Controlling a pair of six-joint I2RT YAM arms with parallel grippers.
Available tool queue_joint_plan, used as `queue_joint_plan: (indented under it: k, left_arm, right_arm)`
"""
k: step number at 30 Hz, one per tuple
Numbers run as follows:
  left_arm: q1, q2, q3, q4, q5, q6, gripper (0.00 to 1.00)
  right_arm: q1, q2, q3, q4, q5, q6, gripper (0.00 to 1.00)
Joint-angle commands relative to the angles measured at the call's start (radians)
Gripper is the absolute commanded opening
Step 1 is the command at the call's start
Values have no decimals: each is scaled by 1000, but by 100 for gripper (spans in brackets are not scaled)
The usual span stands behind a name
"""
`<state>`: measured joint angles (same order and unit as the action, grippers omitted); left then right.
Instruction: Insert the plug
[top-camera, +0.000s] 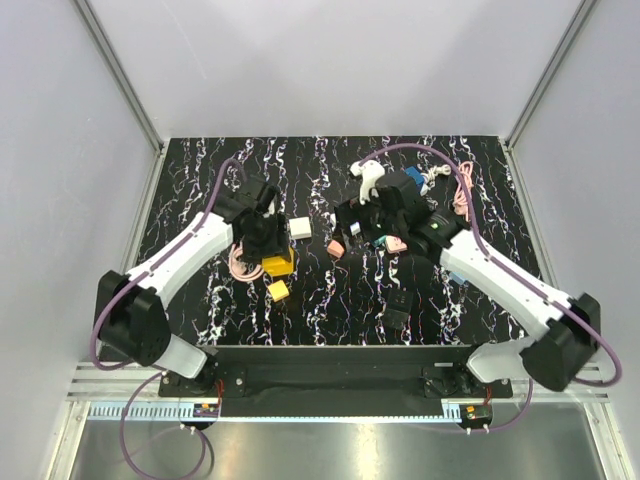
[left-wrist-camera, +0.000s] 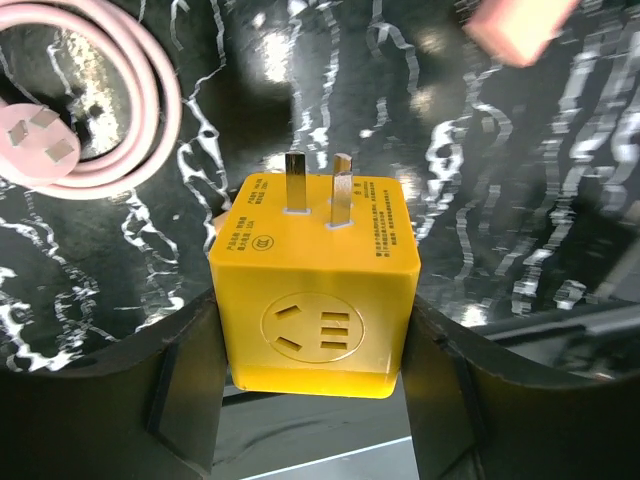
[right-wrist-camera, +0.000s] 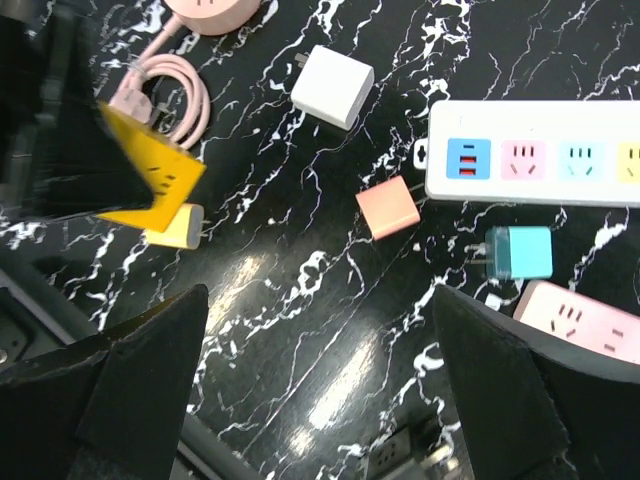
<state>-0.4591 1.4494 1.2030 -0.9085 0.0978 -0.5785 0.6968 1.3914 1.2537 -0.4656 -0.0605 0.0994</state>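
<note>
Left wrist view: left gripper (left-wrist-camera: 315, 385) pinches the yellow plug (left-wrist-camera: 318, 260) by its sides, leaving prongs (left-wrist-camera: 298, 182) exposed for insertion (power strip (right-wrist-camera: 535, 150) well apart), while right gripper (right-wrist-camera: 320, 375) hangs spread near it.

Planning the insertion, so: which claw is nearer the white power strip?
Right. The right claw hangs open near the power strip; the left claw, gripping the yellow adapter, is farther away.

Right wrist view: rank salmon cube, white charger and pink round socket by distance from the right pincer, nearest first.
1. Salmon cube: centre, just ahead of the right pincer.
2. White charger: farther up, slightly left of the cube.
3. Pink round socket: top edge, left, partly cut off.
</note>
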Motion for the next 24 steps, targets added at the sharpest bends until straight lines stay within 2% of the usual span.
queue_joint_plan:
  k: [1, 3, 6, 10, 11, 15, 21, 24]
  left_arm:
    - [-49, 42, 78, -18, -84, 23, 0]
    - [-50, 55, 90, -20, -55, 45, 1]
    - [-52, 77, 118, -65, -93, 74, 9]
    - [-104, 106, 116, -49, -147, 22, 7]
    - [-149, 124, 130, -46, -161, 11, 7]
    - [-213, 233, 158, -35, -181, -23, 7]
    - [-254, 344, 197, -10, -178, -24, 25]
    - [-257, 374, 210, 3, -145, -15, 45]
  right_arm:
    - [4, -107, -49, 21, -31, 31, 100]
    - [23, -138, -111, 41, -87, 4, 100]
    - [53, -131, -129, 21, -27, 14, 100]
    - [58, -132, -149, 2, 27, 82, 100]
    - [59, -134, -154, 7, 33, 89, 100]
    - [59, -153, -157, 1, 50, 111, 100]
    - [61, -180, -157, -53, 103, 85, 100]
    - [61, -170, -155, -71, 111, 79, 100]
